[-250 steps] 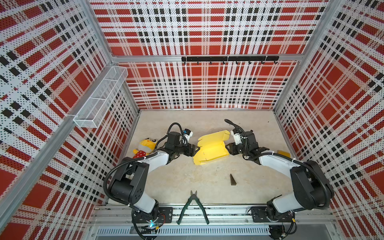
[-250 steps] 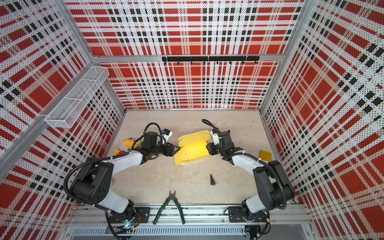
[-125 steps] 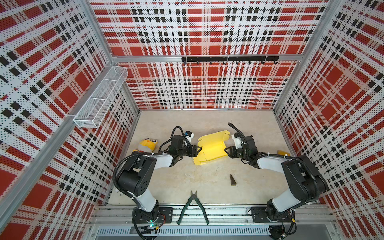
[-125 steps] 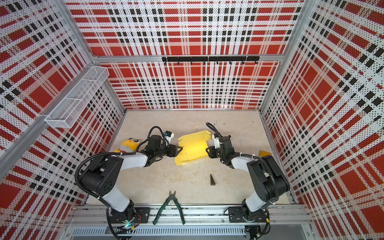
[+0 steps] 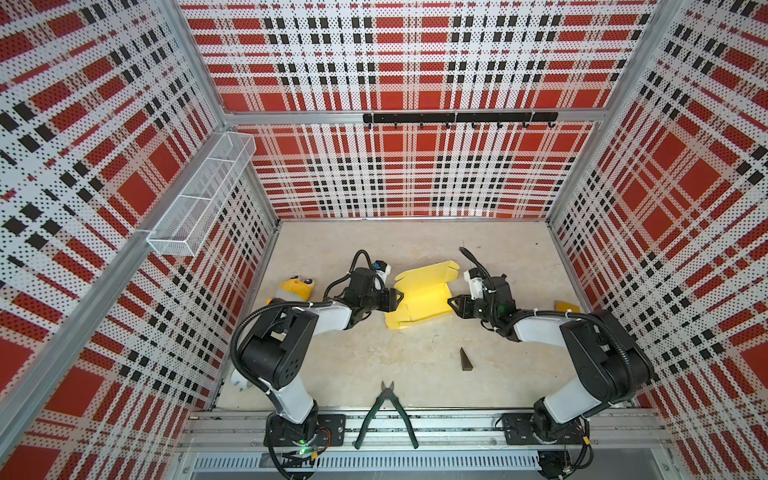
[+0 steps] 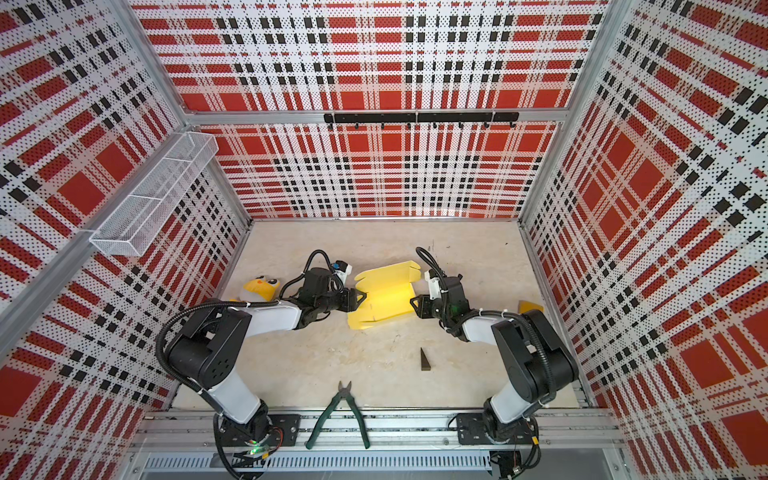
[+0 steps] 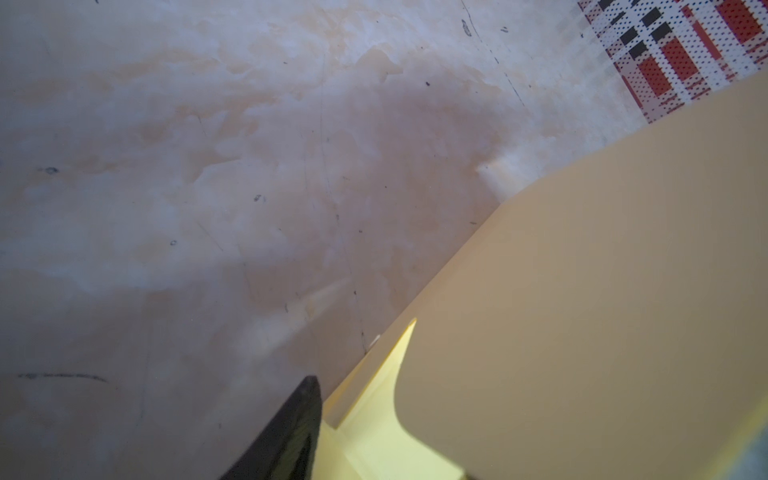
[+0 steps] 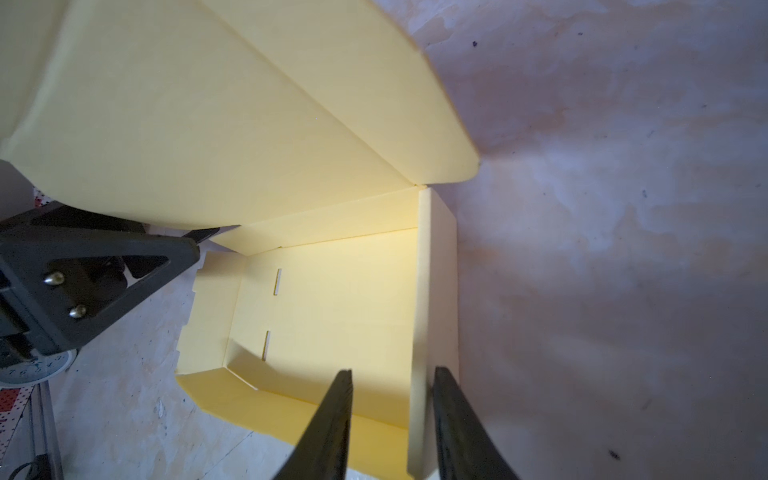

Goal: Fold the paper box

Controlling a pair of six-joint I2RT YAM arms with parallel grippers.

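The paper box (image 5: 419, 297) (image 6: 384, 297) is pale yellow cardboard, half formed on the floor with its lid flap raised at the back. My left gripper (image 5: 398, 297) is at the box's left edge. In the left wrist view one black finger (image 7: 297, 428) shows beside the cardboard (image 7: 582, 291), which hides the other finger; the jaws look open around the flap. My right gripper (image 8: 392, 386) (image 5: 452, 302) is open and straddles the box's right side wall (image 8: 422, 332), which sits close to one finger.
A yellow plush toy (image 5: 296, 287) lies behind the left arm. Green-handled pliers (image 5: 388, 409) lie at the front edge, with a dark wedge (image 5: 465, 359) on the floor nearby. A small orange-yellow piece (image 5: 567, 306) is by the right wall. A wire basket (image 5: 199, 203) hangs on the left wall.
Both grippers have come in against the box's two sides and their jaws have narrowed. The lid flap stands about as it did a second ago.
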